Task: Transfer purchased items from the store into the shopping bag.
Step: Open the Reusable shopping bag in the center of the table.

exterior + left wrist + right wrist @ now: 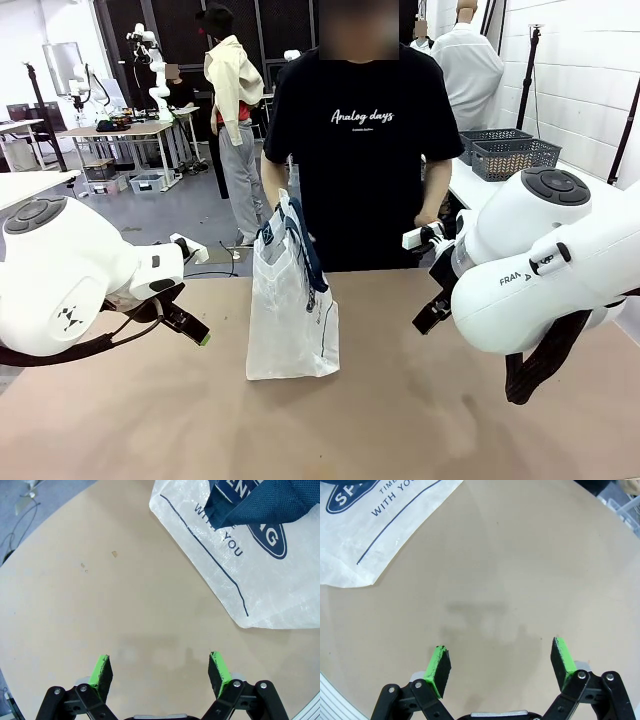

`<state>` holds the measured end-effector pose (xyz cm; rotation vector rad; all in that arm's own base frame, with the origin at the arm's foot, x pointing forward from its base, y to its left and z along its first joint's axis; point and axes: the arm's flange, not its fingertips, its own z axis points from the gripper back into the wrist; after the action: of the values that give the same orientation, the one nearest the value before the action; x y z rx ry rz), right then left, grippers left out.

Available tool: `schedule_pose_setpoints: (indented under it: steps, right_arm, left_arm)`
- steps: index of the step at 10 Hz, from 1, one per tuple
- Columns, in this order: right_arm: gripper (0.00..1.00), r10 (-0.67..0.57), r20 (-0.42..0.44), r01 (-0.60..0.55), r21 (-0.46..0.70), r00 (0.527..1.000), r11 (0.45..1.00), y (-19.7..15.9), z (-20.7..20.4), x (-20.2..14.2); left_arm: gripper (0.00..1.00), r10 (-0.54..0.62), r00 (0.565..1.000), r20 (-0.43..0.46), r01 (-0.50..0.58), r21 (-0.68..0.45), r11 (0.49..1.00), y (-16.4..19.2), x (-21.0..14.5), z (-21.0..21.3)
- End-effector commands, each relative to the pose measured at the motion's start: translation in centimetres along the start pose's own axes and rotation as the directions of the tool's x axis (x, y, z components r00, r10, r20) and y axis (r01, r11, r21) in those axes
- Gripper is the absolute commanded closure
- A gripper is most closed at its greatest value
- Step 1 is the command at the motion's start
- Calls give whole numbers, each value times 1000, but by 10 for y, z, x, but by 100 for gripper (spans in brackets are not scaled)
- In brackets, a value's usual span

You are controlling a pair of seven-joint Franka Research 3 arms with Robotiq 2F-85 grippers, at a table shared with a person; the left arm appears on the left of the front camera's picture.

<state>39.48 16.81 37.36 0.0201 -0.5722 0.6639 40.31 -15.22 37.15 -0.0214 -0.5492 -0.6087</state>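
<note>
Plain tan table (400, 420), the shopping bag (291, 312) standing mid-table, seemingly held up by the person (360, 150) behind it, left gripper (162, 667) and right gripper (502, 657) either side of the bag, both spread wide and empty.

The table (420, 420) in front of me was smooth and light brown. A white, see-through shopping bag (290, 320) stood on it, near the middle.

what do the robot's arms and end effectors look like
The left arm and right arm are white rounded shells with dark grey round caps and black cables looped underneath; the right carries dark lettering. The left end effector and right end effector have black linkage fingers with bright green pads.
</note>
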Motion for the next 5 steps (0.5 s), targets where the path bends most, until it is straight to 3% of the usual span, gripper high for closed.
schedule_pose_setpoints:
  steps: [1, 5]
  right_arm:
    - [0, 0, 0, 0, 0, 1000, 1000, 0, 0, 0]
    - [0, 0, 0, 0, 0, 1000, 1000, 0, 0, 0]
  left_arm:
    - [0, 2, 1000, 0, -2, 1, 1000, 1, 0, 0]
    - [0, 2, 1000, 0, -2, 1, 1000, 1, 0, 0]
